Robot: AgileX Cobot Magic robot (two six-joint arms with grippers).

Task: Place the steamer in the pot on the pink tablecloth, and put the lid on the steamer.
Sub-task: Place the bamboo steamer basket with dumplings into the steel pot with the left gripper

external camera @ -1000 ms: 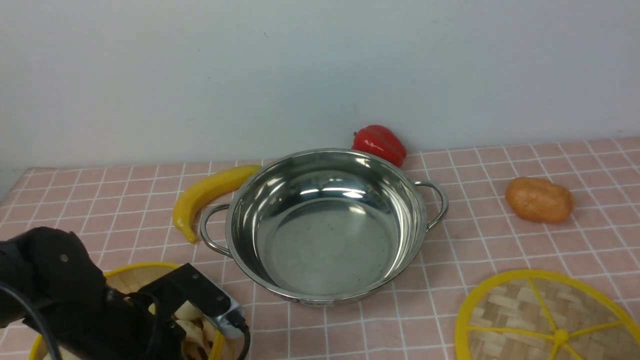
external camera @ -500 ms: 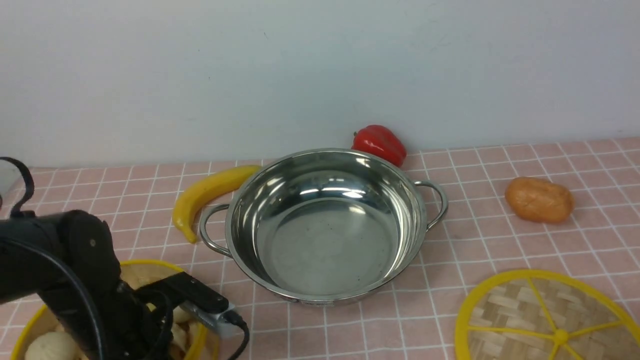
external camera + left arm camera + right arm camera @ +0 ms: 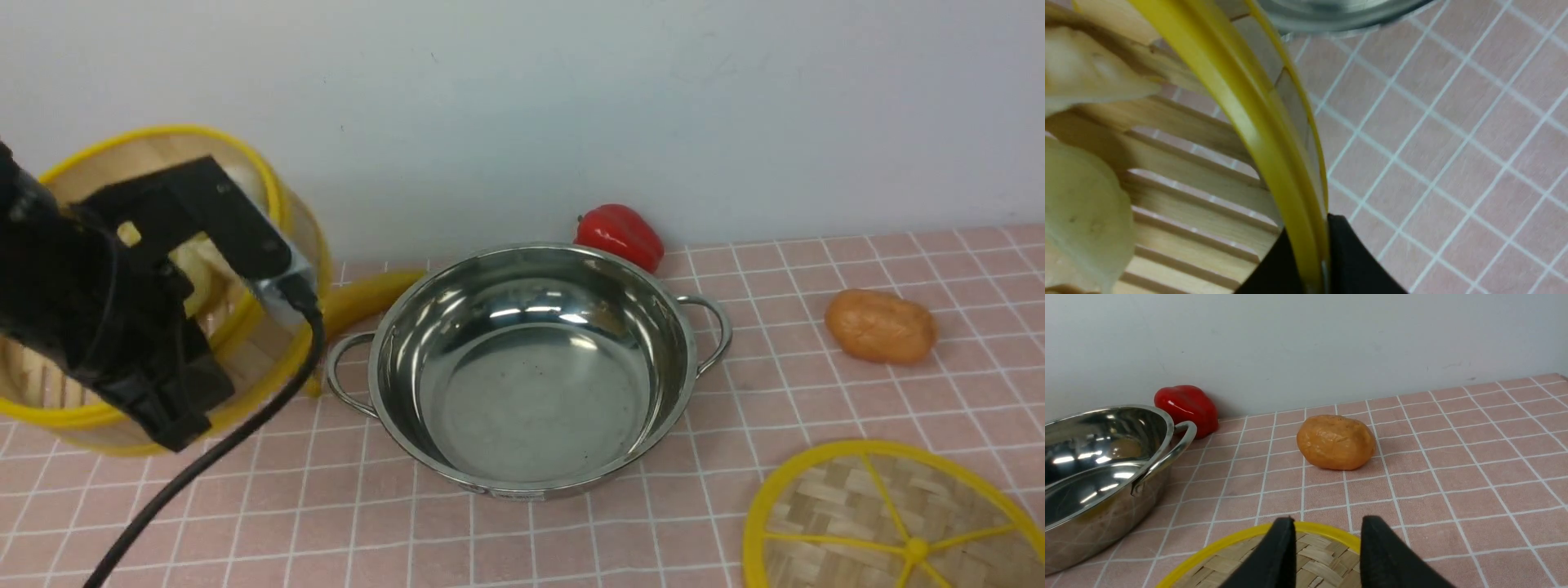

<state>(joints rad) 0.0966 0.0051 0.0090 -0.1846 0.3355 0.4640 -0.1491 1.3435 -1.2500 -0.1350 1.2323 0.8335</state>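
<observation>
My left arm [image 3: 98,310] holds the steamer [image 3: 261,327] up in the air at the left, tilted, beside and above the left handle of the pot [image 3: 531,367]. In the left wrist view my left gripper [image 3: 1312,261] is shut on the steamer's yellow rim [image 3: 1257,134]; its slatted floor and pale dumplings [image 3: 1081,212] show, and the pot's edge [image 3: 1331,12] lies beyond. The pot is empty on the pink tablecloth [image 3: 816,392]. The lid [image 3: 890,523] lies flat at the front right. My right gripper [image 3: 1327,519] is open well above the lid [image 3: 1314,559], empty.
A banana [image 3: 359,298] lies behind the pot's left handle, partly hidden by the steamer. A red pepper [image 3: 620,233] sits by the wall behind the pot. An orange potato-like lump [image 3: 880,327] lies right of the pot. The left arm's cable [image 3: 204,457] hangs over the cloth.
My left arm has lifted the steamer from the cloth at the front left up and back, and it now tilts. The pot, the lid and the other things have not moved.
</observation>
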